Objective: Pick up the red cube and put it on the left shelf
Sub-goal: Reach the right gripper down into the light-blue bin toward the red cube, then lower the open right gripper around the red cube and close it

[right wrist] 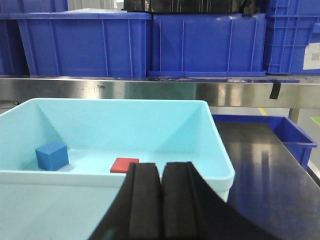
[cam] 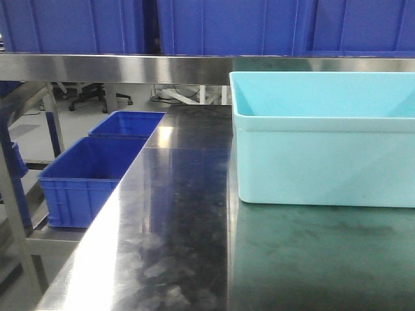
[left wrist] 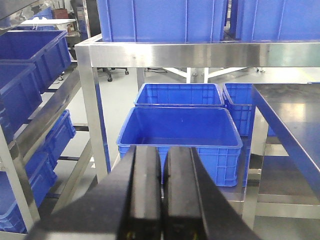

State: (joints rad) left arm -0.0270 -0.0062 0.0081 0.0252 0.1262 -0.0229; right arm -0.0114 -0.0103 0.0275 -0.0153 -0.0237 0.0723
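Task not started: red cube sits in tub just ahead of right hand, pressed together & empty. Left hand same; left shelf to its left.

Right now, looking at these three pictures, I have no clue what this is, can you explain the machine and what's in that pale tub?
This is a two-armed robot. One picture looks forward from its body at a steel table carrying a pale turquoise bin. The other two come from wrist cameras; the black bars at the bottom are each arm's end effector. The left end effector is shut and empty, facing blue crates beside the table. The right end effector, also shut and empty, looks into the bin, where a red cube and a blue cube lie apart.
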